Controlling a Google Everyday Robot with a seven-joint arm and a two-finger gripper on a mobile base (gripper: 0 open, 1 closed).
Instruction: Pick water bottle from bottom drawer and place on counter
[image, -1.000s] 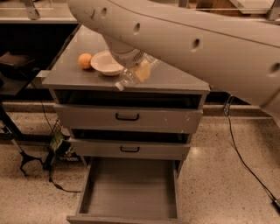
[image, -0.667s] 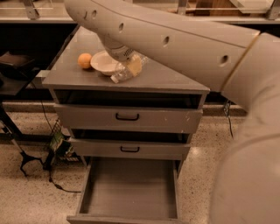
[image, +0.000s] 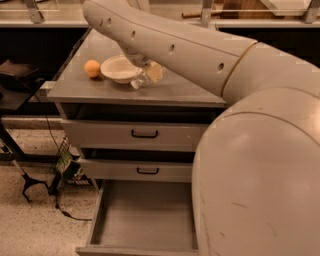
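Bottle (image: 145, 77) is seen under gripper (image: 139, 64) on counter (image: 182, 91), grip cannot be told; bowl (image: 118, 69) could be knocked.

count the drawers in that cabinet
3, stacked: top drawer, middle drawer under it, and the bottom drawer pulled open. The arm hides their right ends. The gripper is over the counter beside the bowl.

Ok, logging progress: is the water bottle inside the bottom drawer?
No, the water bottle is up by the bowl on the counter, under the gripper.
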